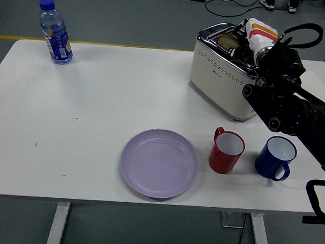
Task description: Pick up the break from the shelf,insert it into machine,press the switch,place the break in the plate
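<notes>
The bread [228,41] sits in the top slot of the cream-and-chrome toaster [224,76], its brown crust showing above the opening at the far right of the white table [96,106]. In front of the toaster, near the table's front edge, a red mug [226,151] and a blue mug [276,158] stand side by side with a small gap between them, each with its handle turned outward, and the lilac plate [159,163] lies bare just to the left of the red mug. A water bottle [55,32] with a blue cap and blue label stands upright at the far left corner, well apart from everything else. The tabletop carries a few small dark marks on its left half. Beyond the table lies a grey floor with a yellow line running along the far edge and some black cables at the top. The right arm [291,111] comes in from the right edge, passing above the blue mug, and rises over the toaster's right end. The right hand [258,35], white with orange bands, hovers over the toaster's top just right of the bread; whether its fingers are released or clenched cannot be told.
</notes>
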